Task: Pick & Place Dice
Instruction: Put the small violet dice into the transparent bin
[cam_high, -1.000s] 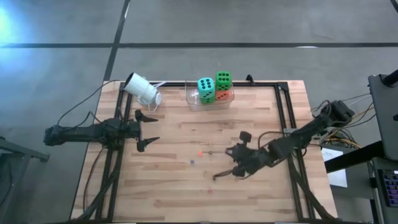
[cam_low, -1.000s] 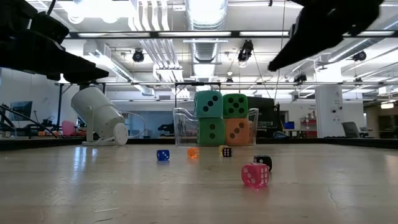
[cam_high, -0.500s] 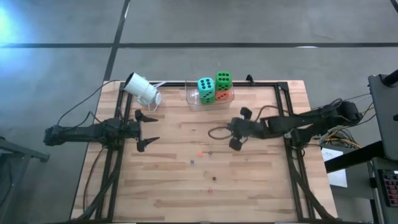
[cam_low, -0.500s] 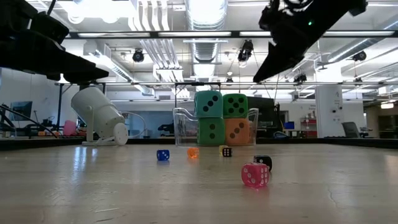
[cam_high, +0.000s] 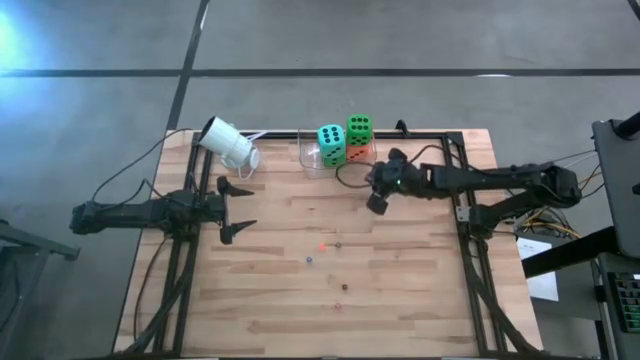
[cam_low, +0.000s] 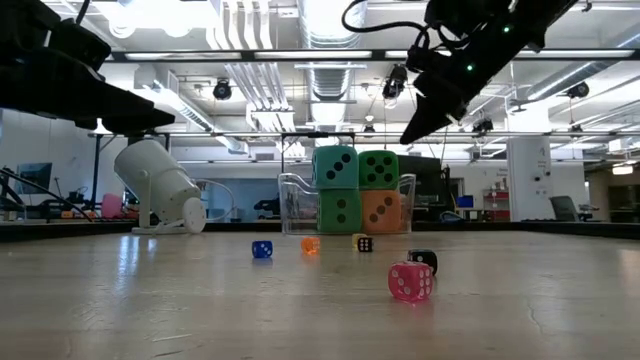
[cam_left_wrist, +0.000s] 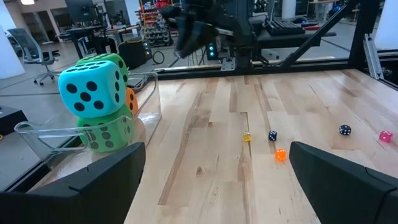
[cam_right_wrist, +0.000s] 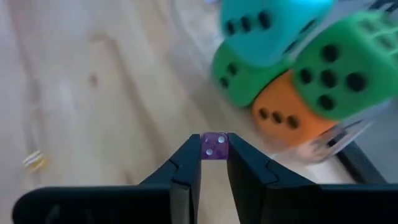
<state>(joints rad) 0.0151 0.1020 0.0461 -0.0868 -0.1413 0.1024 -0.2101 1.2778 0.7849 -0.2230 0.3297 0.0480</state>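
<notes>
From the high view the purple die (cam_right_wrist: 215, 147) is too small to see. The right gripper (cam_high: 378, 190) pinches it between its fingertips, above the table (cam_high: 400, 290) at 4 o'clock of the bin (cam_high: 308, 160) of big dice (cam_high: 332, 144). The left gripper (cam_high: 240, 205) waits spread wide at the table's 9 o'clock.

Right end effector (cam_high: 378, 190): reaches in over the counter (cam_high: 410, 290), just beside the clear container (cam_high: 309, 160); whether its fingers hold anything cannot be made out from above.
Clear container: at the counter's far edge, holding the teal die (cam_high: 331, 143) and a green die (cam_high: 360, 128) on top, with an orange-red die (cam_high: 357, 152) showing below.
Tiny dice: an orange one (cam_high: 321, 244), a blue one (cam_high: 309, 260) and a red one (cam_high: 343, 287) lie scattered on bare wood, well apart from the right end effector, nearer the counter's middle.
Left end effector (cam_high: 237, 209): fingers spread wide, above the counter's left side, well apart from the right one.
White cup (cam_high: 230, 145): tipped over, near the left end effector, at the far corner.
</notes>
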